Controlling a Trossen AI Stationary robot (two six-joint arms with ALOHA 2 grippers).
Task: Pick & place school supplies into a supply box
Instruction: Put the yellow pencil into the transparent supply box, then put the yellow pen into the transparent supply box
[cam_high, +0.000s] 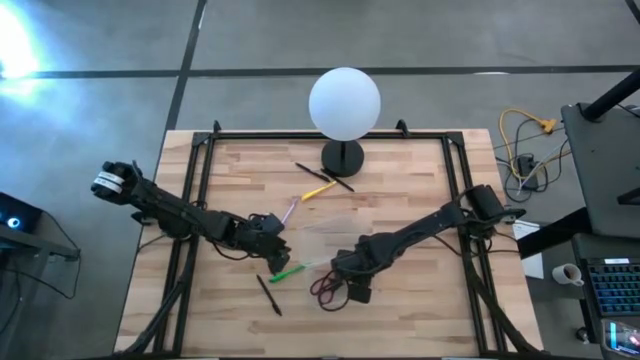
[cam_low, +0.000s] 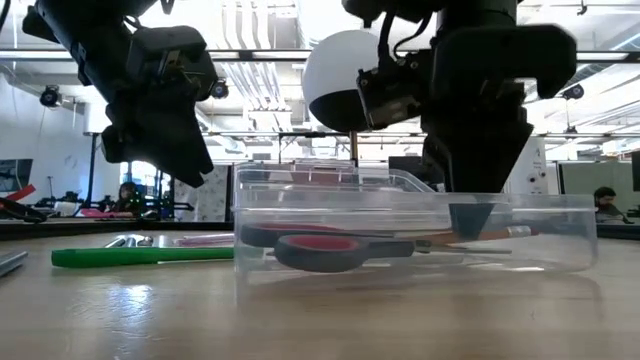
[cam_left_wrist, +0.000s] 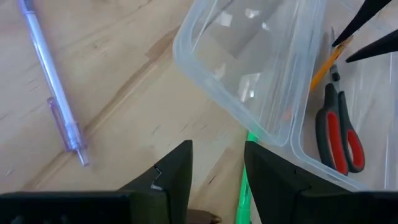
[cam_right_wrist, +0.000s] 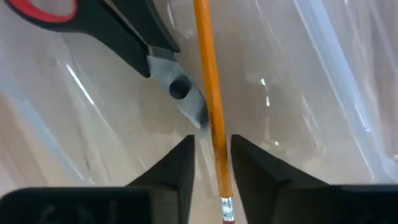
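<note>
Nearest the lens in the low view, the supply box (cam_low: 415, 245) sat on the counter (cam_low: 120, 310) with the red-handled scissors (cam_low: 325, 247) lying flat inside. Reaching down into the box, the right gripper (cam_right_wrist: 212, 155) had its fingers narrowly apart with the orange pencil (cam_right_wrist: 207, 81) running lengthwise straight between them, beside the scissors, apparently about to be let go. Outside the box, the left gripper (cam_left_wrist: 217, 163) hovered with fingers apart; the green pen (cam_left_wrist: 244, 193) lay just beyond them, its long axis roughly in line with the gap, so the left arm was the nearer.
</note>
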